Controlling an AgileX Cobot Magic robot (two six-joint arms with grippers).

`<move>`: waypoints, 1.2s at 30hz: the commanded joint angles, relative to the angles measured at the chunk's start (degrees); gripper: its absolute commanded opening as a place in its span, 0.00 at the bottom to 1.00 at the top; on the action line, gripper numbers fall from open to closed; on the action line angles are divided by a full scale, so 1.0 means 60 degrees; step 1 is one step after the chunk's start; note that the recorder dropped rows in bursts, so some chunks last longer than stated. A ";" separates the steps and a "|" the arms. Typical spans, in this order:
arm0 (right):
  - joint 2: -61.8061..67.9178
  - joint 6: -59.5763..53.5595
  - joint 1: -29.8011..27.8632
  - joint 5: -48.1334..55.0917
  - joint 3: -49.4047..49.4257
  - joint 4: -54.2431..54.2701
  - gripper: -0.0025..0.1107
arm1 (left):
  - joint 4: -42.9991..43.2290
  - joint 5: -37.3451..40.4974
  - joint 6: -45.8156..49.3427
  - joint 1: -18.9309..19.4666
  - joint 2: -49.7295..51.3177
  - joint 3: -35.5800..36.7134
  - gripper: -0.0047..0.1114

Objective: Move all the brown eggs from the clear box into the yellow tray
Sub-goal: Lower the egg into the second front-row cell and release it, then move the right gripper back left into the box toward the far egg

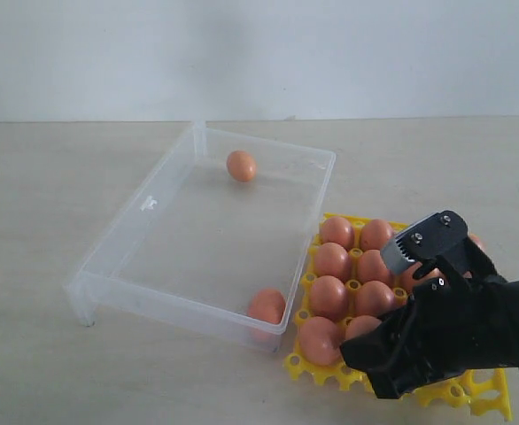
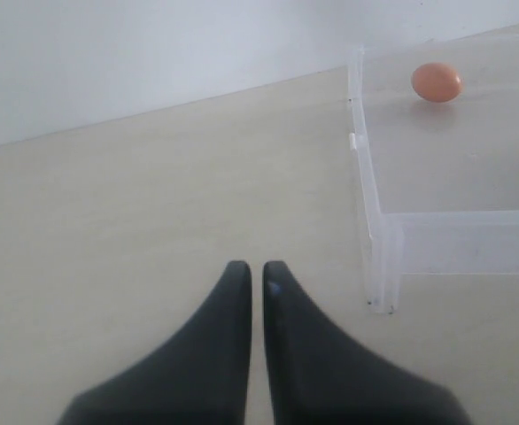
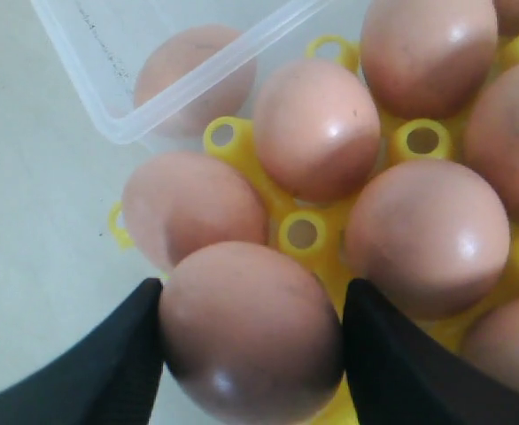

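**Right wrist view: one egg gripped over the tray, two left in the box**

The right jaws stand wide and press on both flanks of an egg. They hold it just above the tray, close beside eggs already seated there. In the exterior view the tray lies right beside the box on the tabletop. Its cells near the box are filled, and the arm hides the rest.

Two eggs are left in the box, one near the far wall and one tucked into the near corner by the tray. The left jaws are closed to a thin slit with nothing between them, well above bare tabletop outside the box.

An egg is probably light and stiff, with a thin shell that cracks if squeezed hard. Its smooth curve could let it slip out of the grip. It is best held across the widest part, with only enough pressure to carry it. The corner egg looks awkward, because the walls leave little room for a jaw on that side. A loose egg would likely roll on the slick floor if nudged.
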 commanded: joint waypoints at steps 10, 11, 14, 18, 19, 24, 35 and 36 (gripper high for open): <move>-0.0002 -0.0656 -0.0017 0.0448 -0.0025 0.0024 0.56 | -0.0001 -0.0036 -0.0102 0.0036 -0.0036 0.0038 0.08; -0.0002 -0.0656 -0.0017 0.0448 -0.0025 0.0024 0.56 | -0.0001 -0.0036 -0.0102 0.0036 -0.0036 0.0038 0.08; -0.0002 -0.0618 -0.0017 0.0448 -0.0025 0.0024 0.56 | -0.0001 -0.0036 -0.0102 0.0036 -0.0036 0.0038 0.08; -0.0157 -0.0573 -0.0017 0.0741 -0.0351 0.0024 0.56 | -0.0001 -0.0036 -0.0102 0.0036 -0.0036 0.0038 0.08; -0.0251 -0.0573 -0.0017 0.0891 -0.0474 0.0024 0.56 | -0.0001 -0.0036 -0.0102 0.0036 -0.0036 0.0038 0.08; -0.0954 0.0061 -0.0017 0.0694 -0.2028 0.0024 0.44 | -0.0001 -0.0036 -0.0102 0.0036 -0.0036 0.0038 0.08; 0.0477 0.4775 0.0697 0.0596 -0.6620 -0.4651 0.03 | -0.0001 -0.0036 -0.0102 0.0036 -0.0036 0.0038 0.08; 0.0806 0.5375 0.0911 0.0596 -0.6868 -0.5971 0.03 | -0.0001 -0.0036 -0.0102 0.0036 -0.0036 0.0038 0.08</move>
